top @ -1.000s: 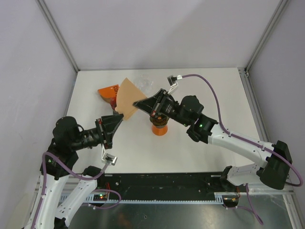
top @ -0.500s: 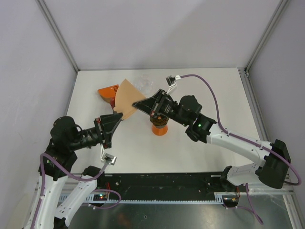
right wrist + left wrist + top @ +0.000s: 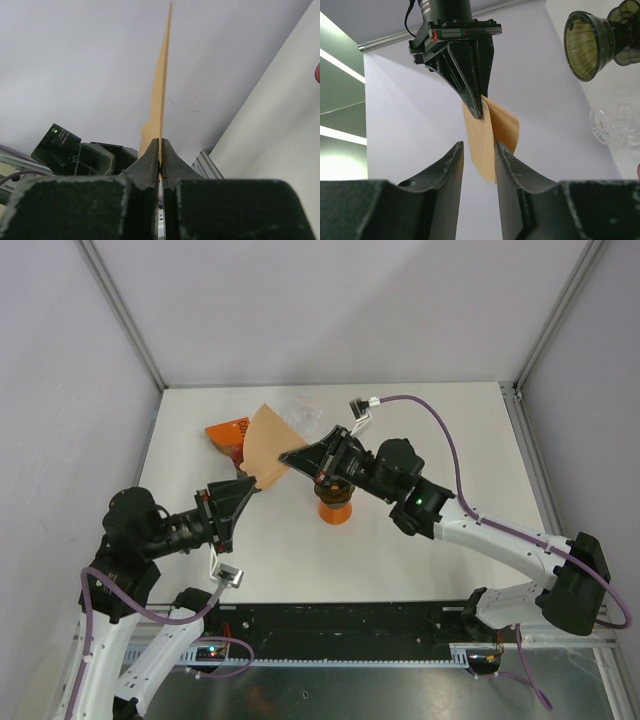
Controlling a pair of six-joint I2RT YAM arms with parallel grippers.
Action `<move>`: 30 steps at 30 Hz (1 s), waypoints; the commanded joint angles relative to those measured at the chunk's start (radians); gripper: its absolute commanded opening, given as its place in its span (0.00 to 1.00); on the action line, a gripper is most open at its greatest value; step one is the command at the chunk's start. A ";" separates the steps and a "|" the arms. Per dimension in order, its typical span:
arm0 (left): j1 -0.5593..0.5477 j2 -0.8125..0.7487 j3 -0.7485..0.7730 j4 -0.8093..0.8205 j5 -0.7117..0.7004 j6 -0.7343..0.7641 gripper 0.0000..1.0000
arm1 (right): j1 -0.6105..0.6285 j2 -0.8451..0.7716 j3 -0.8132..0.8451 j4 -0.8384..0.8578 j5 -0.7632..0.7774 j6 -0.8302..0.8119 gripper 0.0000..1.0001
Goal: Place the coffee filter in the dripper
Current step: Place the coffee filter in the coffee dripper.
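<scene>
White tabletop (image 3: 450,440) fills the floor of a pale lilac-walled enclosure (image 3: 330,310), and both arms reach in over its left-hand middle. The right gripper (image 3: 288,457) is clamped tight on the coffee filter (image 3: 265,438). Its two fingers are pressed together with the thin tan paper pinched edge-on between them, and the sheet rises straight up out of their tips in the right wrist view. The filter is off the table. It fans out wide beyond the right gripper's tips and narrows to a point down toward the left gripper (image 3: 477,146). The left gripper's fingers stand apart, one on each side of that lower point. Paper sits in the gap between them, with a sliver of daylight showing beside one finger. The orange dripper (image 3: 335,508) stands upright on the table, directly under the right gripper's body and behind its fingertips. It holds no paper. An orange object (image 3: 226,431) lies just beyond the filter's far edge, and a clear plastic piece (image 3: 300,412) lies past the right gripper's tips
</scene>
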 commanded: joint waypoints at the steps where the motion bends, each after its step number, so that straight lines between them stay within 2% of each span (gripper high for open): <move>1: -0.005 -0.012 -0.005 0.030 0.004 0.009 0.37 | -0.003 -0.007 0.004 0.037 -0.006 -0.013 0.00; 9: -0.005 -0.003 -0.010 0.031 0.013 0.023 0.38 | -0.001 -0.007 0.003 0.040 -0.006 -0.012 0.00; 22: -0.005 0.017 -0.020 0.043 0.003 0.104 0.31 | 0.011 0.011 0.003 0.082 -0.033 0.009 0.00; 30: -0.005 0.044 -0.021 0.080 -0.009 0.090 0.32 | 0.013 0.024 0.004 0.079 -0.058 0.013 0.00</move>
